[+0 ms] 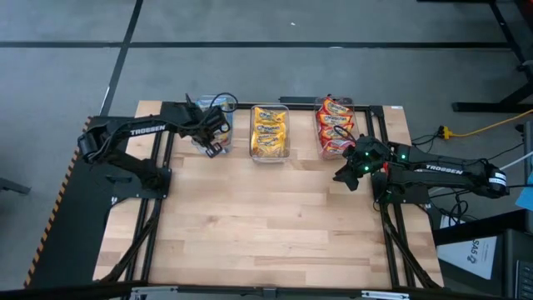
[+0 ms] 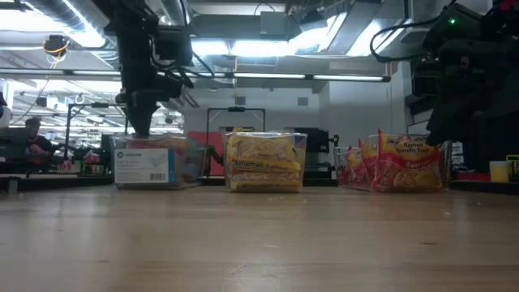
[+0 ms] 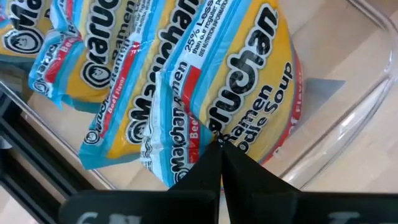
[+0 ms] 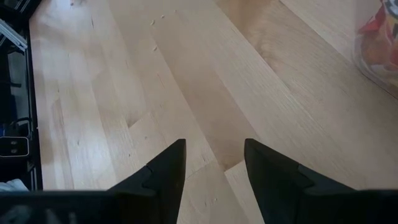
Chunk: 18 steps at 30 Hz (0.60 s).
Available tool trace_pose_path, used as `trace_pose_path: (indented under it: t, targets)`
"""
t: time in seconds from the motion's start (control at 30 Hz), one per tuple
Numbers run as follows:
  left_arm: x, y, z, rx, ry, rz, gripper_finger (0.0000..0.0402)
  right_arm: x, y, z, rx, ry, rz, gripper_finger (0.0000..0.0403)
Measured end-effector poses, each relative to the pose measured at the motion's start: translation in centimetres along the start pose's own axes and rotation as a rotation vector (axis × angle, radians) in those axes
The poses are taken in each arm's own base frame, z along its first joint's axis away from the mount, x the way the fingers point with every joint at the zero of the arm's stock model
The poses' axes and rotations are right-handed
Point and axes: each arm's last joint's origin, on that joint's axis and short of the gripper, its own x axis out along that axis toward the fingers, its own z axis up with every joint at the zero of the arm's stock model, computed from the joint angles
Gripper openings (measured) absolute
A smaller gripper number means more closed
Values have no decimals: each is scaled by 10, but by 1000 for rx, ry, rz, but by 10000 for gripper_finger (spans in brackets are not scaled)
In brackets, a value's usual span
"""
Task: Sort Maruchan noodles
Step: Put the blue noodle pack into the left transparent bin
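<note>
My left gripper (image 3: 221, 163) is closed, its two dark fingers pressed together with no gap, tips right at the wrapper of a blue-trimmed Maruchan packet (image 3: 211, 93); I cannot tell whether they pinch its seam or only touch it. That packet lies with other blue-trimmed ones inside the clear bin (image 3: 367, 93) at about eleven o'clock on the table (image 1: 275, 225). My left arm (image 1: 133, 133) reaches in from nine o'clock, wrist bent down over that bin.

My right gripper (image 4: 214, 165) stands open, fingers well apart, holding nothing, above bare wood near three o'clock. My right arm (image 1: 450, 172) reaches in across the table's right edge, held above the table.

The yellow packets (image 1: 270, 132) fill the middle bin at twelve o'clock; the red packets (image 1: 335, 125) sit in the bin at one o'clock, just beside my right gripper.
</note>
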Motion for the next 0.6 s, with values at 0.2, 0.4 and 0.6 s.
trace_pose_path:
  t: [0.2, 0.4, 0.6]
  targets:
    - [-1, -2, -1, -22, 7, -17, 34, 0, 0, 0, 1, 3, -1, 167]
    - [-8, -1, 0, -108, 26, -21, 85, 0, 0, 0, 1, 3, -1, 167]
    - [-44, 1, 20, -119, -59, -40, 116, 0, 0, 0, 1, 3, -1, 167]
